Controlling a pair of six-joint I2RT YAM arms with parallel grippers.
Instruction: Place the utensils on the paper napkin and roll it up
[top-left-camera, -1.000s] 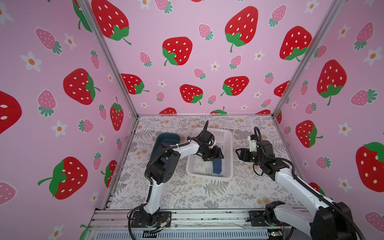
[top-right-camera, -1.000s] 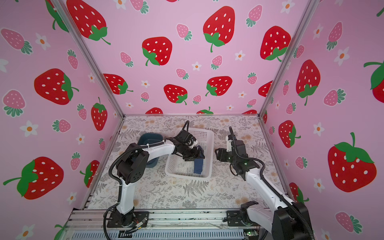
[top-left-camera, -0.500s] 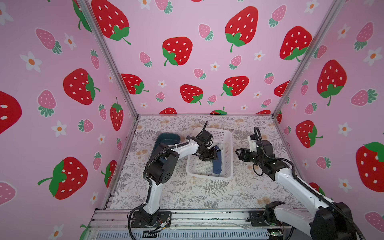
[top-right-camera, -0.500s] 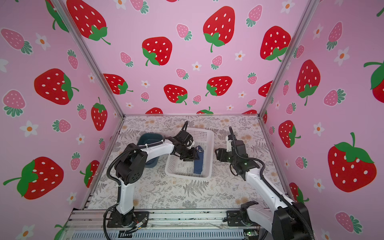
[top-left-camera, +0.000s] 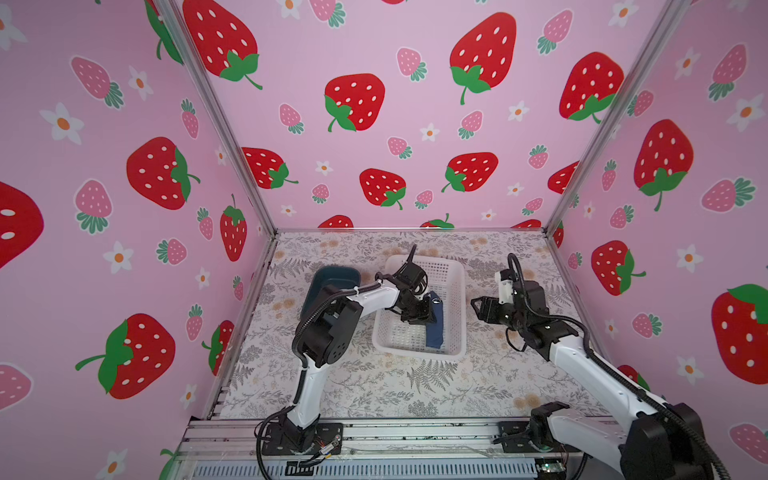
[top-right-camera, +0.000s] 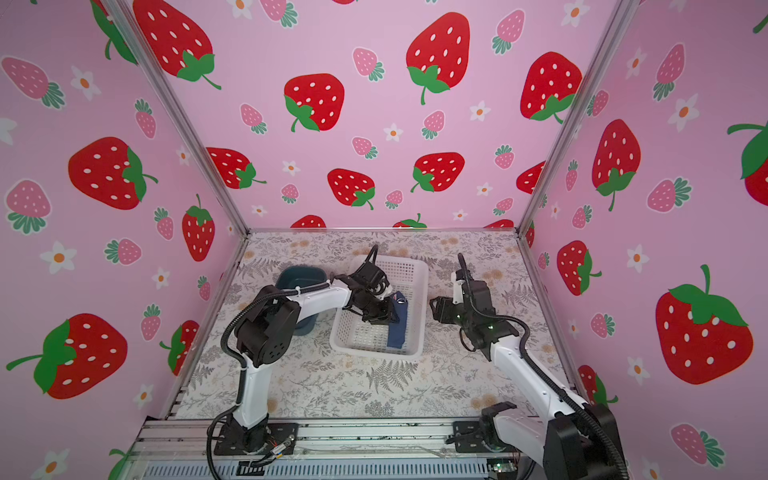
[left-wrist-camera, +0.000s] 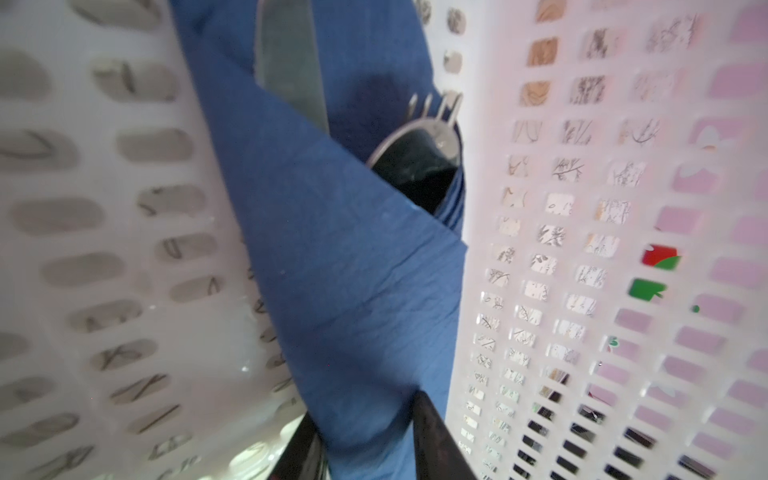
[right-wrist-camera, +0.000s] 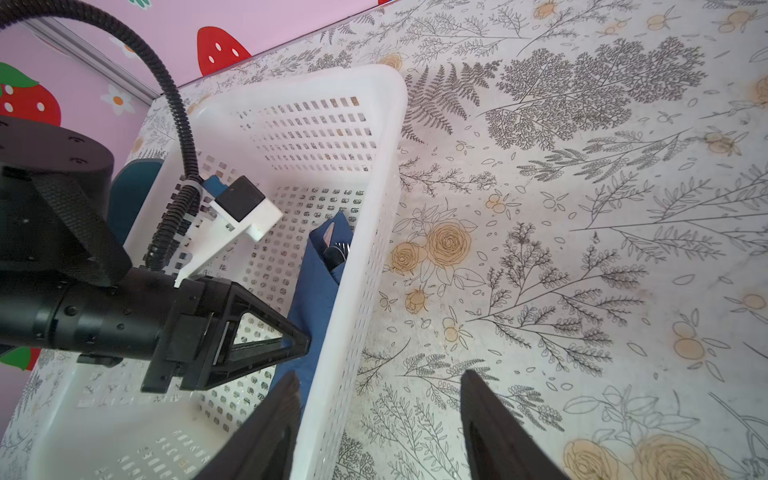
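The left gripper (left-wrist-camera: 363, 411) pinches the rolled paper napkin (left-wrist-camera: 345, 270) inside the basket (right-wrist-camera: 370, 249) — so its utensils (left-wrist-camera: 286, 62) cannot slip out (probably) — right gripper (right-wrist-camera: 379, 374) wide, empty, just outside.

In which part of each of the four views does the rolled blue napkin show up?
Top view: paper napkin inside the white basket, along its right wall.
Top view: same spot.
Left wrist: fills the middle, utensils poking out.
Right wrist: against the basket's wall.
Shared landmark: the white basket.
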